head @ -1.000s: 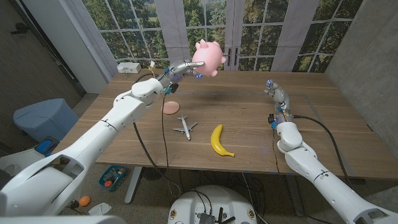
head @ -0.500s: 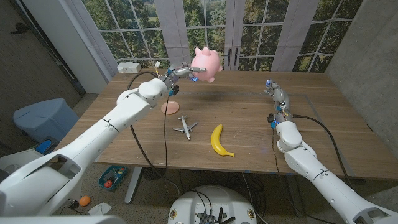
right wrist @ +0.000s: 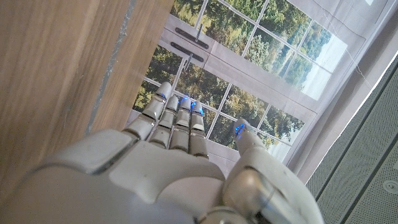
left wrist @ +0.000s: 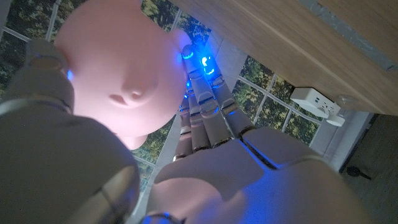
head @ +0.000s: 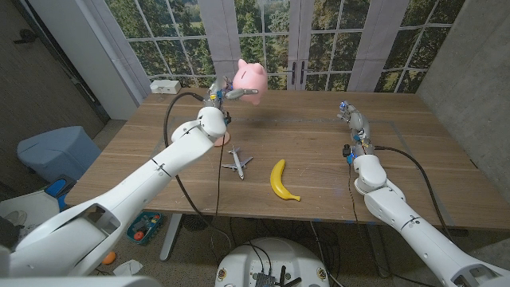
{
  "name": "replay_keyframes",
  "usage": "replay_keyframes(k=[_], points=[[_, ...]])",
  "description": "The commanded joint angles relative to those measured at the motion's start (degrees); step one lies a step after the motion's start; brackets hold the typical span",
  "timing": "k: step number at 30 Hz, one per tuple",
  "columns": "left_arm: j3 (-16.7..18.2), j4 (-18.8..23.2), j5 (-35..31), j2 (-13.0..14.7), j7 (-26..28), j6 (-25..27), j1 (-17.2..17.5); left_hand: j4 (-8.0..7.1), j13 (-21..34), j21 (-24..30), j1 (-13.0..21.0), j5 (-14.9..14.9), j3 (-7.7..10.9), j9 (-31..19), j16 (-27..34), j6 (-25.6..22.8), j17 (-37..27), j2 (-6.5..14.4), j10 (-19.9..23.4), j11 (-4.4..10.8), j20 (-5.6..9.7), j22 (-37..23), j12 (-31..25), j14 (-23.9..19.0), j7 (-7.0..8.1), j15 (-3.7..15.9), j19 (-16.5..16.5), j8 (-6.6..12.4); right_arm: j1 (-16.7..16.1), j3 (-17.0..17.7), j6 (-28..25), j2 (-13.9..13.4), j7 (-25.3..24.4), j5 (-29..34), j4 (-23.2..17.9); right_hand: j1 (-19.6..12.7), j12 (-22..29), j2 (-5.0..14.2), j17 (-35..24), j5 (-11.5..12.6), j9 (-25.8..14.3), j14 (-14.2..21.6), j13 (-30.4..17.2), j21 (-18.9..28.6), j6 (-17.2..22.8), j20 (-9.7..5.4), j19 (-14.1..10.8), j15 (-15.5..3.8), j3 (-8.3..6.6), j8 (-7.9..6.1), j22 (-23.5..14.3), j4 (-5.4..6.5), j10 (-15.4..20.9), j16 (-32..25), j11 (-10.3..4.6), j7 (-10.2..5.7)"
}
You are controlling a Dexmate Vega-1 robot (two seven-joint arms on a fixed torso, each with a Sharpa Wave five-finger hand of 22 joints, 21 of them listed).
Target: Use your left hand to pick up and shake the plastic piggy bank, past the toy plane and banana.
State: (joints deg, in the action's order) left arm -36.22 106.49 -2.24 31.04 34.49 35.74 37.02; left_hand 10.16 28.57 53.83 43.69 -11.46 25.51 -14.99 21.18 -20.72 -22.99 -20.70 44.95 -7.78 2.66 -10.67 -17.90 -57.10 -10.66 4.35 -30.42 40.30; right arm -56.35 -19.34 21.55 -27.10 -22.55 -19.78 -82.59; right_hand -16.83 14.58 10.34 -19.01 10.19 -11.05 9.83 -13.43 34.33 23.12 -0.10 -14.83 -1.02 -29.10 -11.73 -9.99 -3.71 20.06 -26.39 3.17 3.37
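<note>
piggy bank | gripped in left hand, aloft | right hand empty, fingers partly curled

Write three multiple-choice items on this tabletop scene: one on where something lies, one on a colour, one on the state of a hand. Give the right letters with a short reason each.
1. Where does the small white toy plane lie?
A. on the wooden table, to the left of the yellow banana
B. on top of the banana
C. in the right hand

2. What colour is the plastic piggy bank?
A. green
B. pink
C. black

3. What is the left hand doing?
A. lying on the table with nothing in it
B. pressing down on the banana
C. holding the piggy bank up in the air above the table

Answers: 1 A, the head view shows plane and banana side by side, apart. 2 B, its body is pink in both views. 3 C, the fingers wrap the piggy bank.
</note>
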Motion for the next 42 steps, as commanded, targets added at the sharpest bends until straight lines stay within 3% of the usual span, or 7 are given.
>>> replay_keyframes(k=[1, 15, 25, 29, 34, 42], points=[[-1.83, -1.78, -10.12, -4.44, 9.61, 2.56, 1.35, -0.05, 0.20, 0.42, 27.75, -0.26, 0.53, -0.41, -0.25, -25.11, -0.17, 27.47, 20.39, 19.20, 2.13, -0.04, -0.26, -3.97, 13.51, 9.47, -0.16, 0.38, 0.25, -0.12, -0.04, 0.02, 0.14, -0.10, 0.26, -0.42, -0.24, -0.14, -0.18, 0.34, -0.19, 0.46, -0.31, -0.26, 0.07, 0.03, -0.29, 0.08, -0.12, 0.10, -0.11, 0.34, 0.38, 0.06, 0.00, 0.04], [-0.60, -1.66, -11.20, -5.58, 6.95, 3.43, 1.87, -0.08, 0.19, 0.70, 27.69, -0.25, 0.50, -0.34, -0.36, -25.19, -0.15, 27.38, 20.61, 19.20, 2.19, 0.01, -0.07, -4.13, 13.55, 9.47, -0.16, 0.32, 0.39, -0.17, 0.05, 0.11, 0.21, -0.25, 0.63, -0.40, -0.23, -0.14, -0.21, 0.33, -0.19, 0.48, -0.31, -0.44, 0.03, 0.01, -0.35, 0.12, -0.09, 0.11, -0.12, 0.37, 0.48, 0.13, 0.00, 0.03], [2.05, 0.12, -4.81, -4.66, -1.38, 3.92, 1.62, -0.03, 0.23, 0.85, 27.68, -0.25, 0.46, -0.20, -0.35, -25.60, -0.25, 27.23, 20.90, 19.20, 2.20, 0.05, -0.01, -4.32, 13.44, 9.47, -0.05, 0.36, 0.58, -0.16, 0.13, 0.16, 0.19, -0.30, 1.06, -0.40, -0.25, -0.14, -0.22, 0.33, -0.19, 0.49, -0.31, -0.57, 0.05, 0.02, -0.35, 0.16, -0.08, 0.11, -0.12, 0.39, 0.47, 0.18, -0.04, -0.01], [4.05, 0.41, 0.13, -3.32, -6.18, 0.87, 1.73, -0.02, 0.25, 0.95, 27.71, -0.26, 0.46, -0.16, -0.41, -25.65, -0.23, 27.19, 20.95, 19.19, 2.19, 0.06, 0.07, -4.37, 13.31, 9.48, 0.00, 0.33, 0.49, -0.06, 0.10, 0.22, -0.04, -0.39, 1.03, -0.40, -0.27, -0.15, -0.23, 0.33, -0.19, 0.45, -0.31, -0.62, 0.06, 0.04, -0.39, 0.16, -0.07, 0.10, -0.12, 0.39, 0.44, 0.22, -0.06, 0.01], [6.43, -1.13, 7.32, -0.86, -13.71, -6.87, 1.71, -0.05, 0.32, 0.98, 27.74, -0.28, 0.51, -0.31, -0.50, -25.56, -0.20, 27.26, 21.01, 19.20, 2.30, 0.08, 0.12, -4.41, 13.27, 9.45, 0.27, 0.36, 0.45, -0.01, 0.22, 0.13, -0.08, -0.32, 1.08, -0.39, -0.30, -0.15, -0.23, 0.33, -0.19, 0.42, -0.31, -0.71, 0.02, 0.02, -0.35, 0.11, -0.06, 0.12, -0.13, 0.40, 0.39, 0.27, -0.03, -0.04], [8.13, -7.21, 16.31, 1.67, -25.10, -22.07, 0.96, -0.05, 0.47, 1.07, 27.79, -0.28, 0.55, -0.61, -0.61, -25.32, -0.25, 27.28, 20.93, 19.18, 2.56, 0.09, 0.26, -4.41, 13.28, 9.46, 0.63, 0.41, 0.48, 0.04, 0.23, 0.21, -0.22, -0.35, 1.15, -0.37, -0.31, -0.16, -0.25, 0.32, -0.19, 0.53, -0.32, -0.83, -0.02, 0.03, -0.37, 0.06, -0.03, 0.13, -0.13, 0.42, 0.39, 0.28, -0.14, -0.06]])
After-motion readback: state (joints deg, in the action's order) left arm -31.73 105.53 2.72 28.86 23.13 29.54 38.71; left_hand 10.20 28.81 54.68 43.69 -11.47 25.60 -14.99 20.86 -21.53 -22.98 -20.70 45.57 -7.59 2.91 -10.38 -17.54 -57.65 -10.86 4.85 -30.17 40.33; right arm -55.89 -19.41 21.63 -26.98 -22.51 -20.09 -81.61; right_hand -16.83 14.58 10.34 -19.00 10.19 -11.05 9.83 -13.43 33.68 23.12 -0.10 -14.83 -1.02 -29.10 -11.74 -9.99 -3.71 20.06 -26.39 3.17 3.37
